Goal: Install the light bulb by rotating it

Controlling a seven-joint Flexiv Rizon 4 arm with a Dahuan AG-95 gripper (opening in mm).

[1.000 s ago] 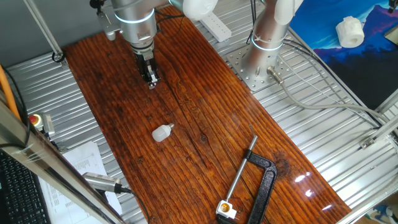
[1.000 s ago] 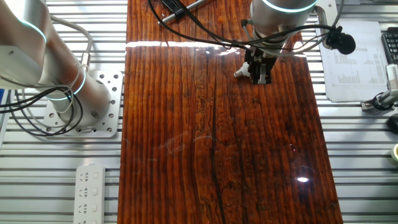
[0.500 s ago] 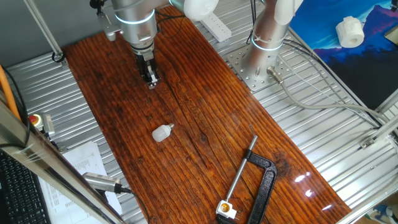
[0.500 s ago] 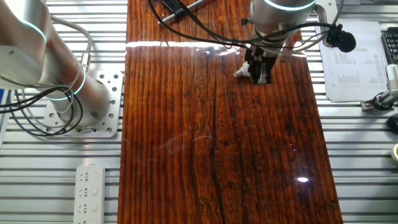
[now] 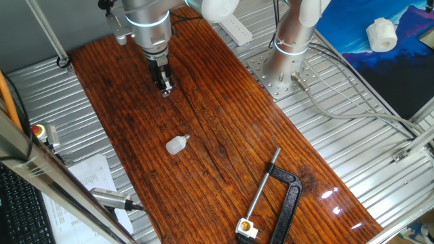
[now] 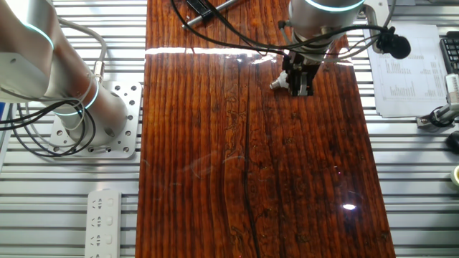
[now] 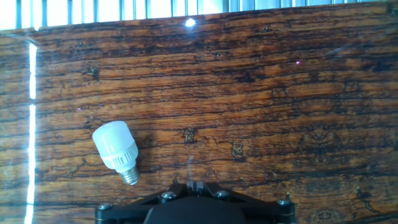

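On the left of the hand view, the light bulb (image 7: 115, 147) is lying on its side on the wooden table (image 7: 261, 93), dome up and to the left, screw base pointing down and right. The end effector (image 5: 165, 88) hangs over the table well apart from it, nothing in its grip. Its fingers look pressed close together in one fixed view, with no real gap showing between them. In that same view the bulb (image 5: 177, 144) sits nearer the camera, and a black clamp (image 5: 281, 196) lies further right on the table.
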